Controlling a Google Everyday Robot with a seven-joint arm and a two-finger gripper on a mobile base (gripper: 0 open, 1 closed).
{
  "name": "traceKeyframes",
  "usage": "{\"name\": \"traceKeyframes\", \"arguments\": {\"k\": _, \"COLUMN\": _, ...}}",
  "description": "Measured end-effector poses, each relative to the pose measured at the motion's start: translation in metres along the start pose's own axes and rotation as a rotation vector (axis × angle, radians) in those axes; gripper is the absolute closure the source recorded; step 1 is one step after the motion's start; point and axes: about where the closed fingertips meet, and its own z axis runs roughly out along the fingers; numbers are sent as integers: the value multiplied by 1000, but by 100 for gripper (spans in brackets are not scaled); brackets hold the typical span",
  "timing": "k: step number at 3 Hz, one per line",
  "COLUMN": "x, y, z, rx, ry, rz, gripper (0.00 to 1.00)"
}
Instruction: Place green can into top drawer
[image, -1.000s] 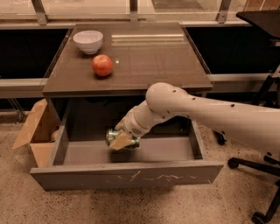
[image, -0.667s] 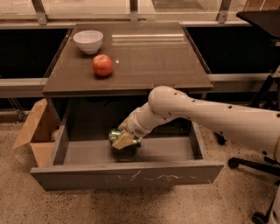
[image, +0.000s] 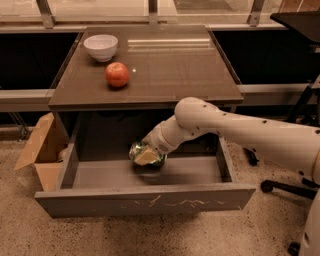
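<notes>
Moved: pincer and can sit a little further right in the drawer than 1 second ago, and the arm's elbow has shifted the same way.
Pincer: opening at the can, with 1 tan pad laid across its near face. It hangs low inside the open drawer, just under the table edge.
Can: at the pincer, tilted rather than upright, over the drawer floor. A dark shadow lies right beneath it; whether it touches the floor I cannot tell.
Look of can: glossy, mottled green and white, partly hidden behind the pad.
Why tilted so: the arm comes in from the right and slopes down below the table lip, so, as I judge it, the can has to go in at a slant.
Drawer: pulled out beneath the pincer, grey, with pale scratches on the front panel.
Above and left of pincer: apple and bowl on the table, well apart from the can.
Left of pincer: box beside the drawer.
Stage: release under way, since the can is already within the walls.
</notes>
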Motion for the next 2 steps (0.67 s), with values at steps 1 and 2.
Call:
{"name": "traceKeyframes", "arguments": {"k": 1, "x": -1, "y": -4, "z": -9, "rx": 17, "ry": -10, "rz": -7, "gripper": 0}}
{"name": "traceKeyframes", "arguments": {"k": 2, "x": -9, "y": 5, "z": -49, "rx": 50, "ry": -59, "rz": -14, "gripper": 0}}
